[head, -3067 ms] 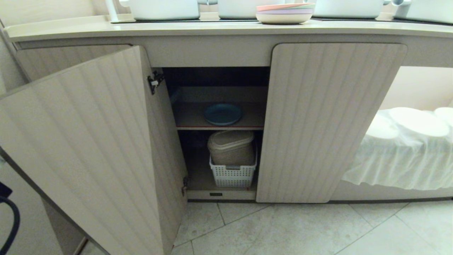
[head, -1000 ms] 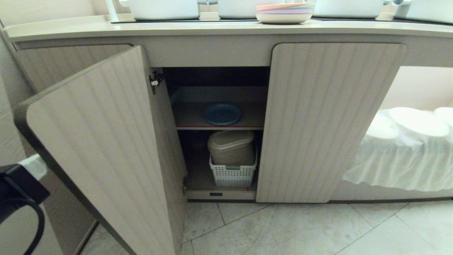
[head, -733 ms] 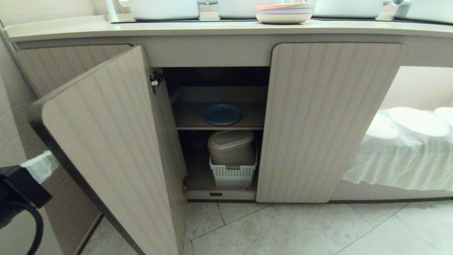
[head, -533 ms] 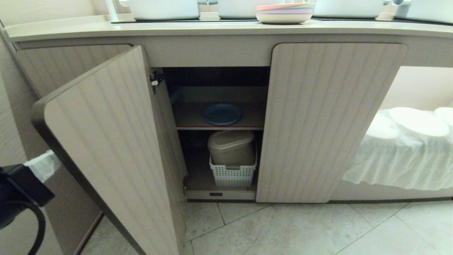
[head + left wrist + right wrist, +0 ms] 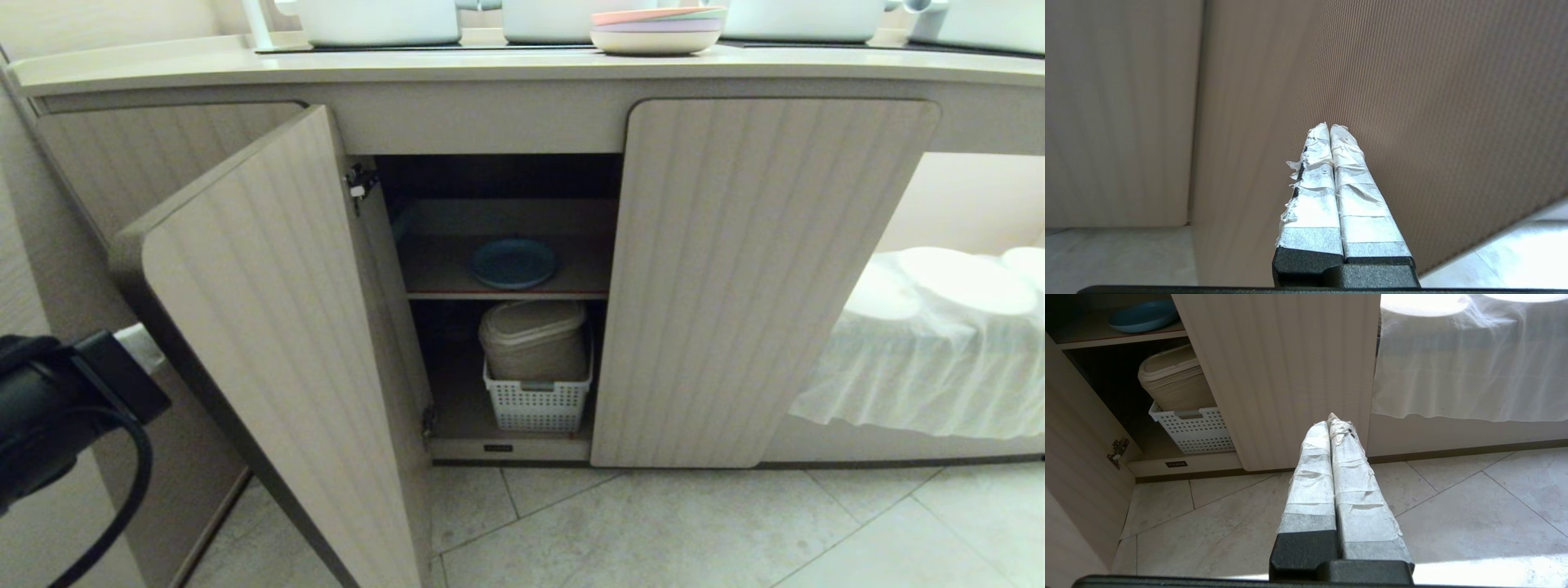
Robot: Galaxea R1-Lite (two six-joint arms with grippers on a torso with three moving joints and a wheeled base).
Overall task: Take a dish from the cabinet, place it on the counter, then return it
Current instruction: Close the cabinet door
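The light blue dish (image 5: 514, 263) lies on the cabinet's inner shelf, also in the right wrist view (image 5: 1143, 315). The cabinet's left door (image 5: 277, 327) stands partly open, swung out towards me. My left gripper (image 5: 139, 347) is shut with nothing in it, low on the left behind that door's free edge. In the left wrist view its taped tips (image 5: 1329, 126) lie close against the door's finely ribbed face (image 5: 1412, 102). My right gripper (image 5: 1331, 418) is shut and empty, hanging over the floor in front of the shut right door (image 5: 1290, 375). The counter (image 5: 490, 64) runs above.
A pink-topped stack of pastel plates (image 5: 657, 28) and white pots (image 5: 375, 20) stand on the counter. Under the shelf a white basket (image 5: 537, 404) holds a beige lidded container (image 5: 532, 335). White cloth covers things (image 5: 939, 343) at the right. Tiled floor (image 5: 694, 531) lies in front.
The left door has swung towards the cabinet, its free edge moving right. My left gripper has moved right and up along with it. The dish has stayed put.
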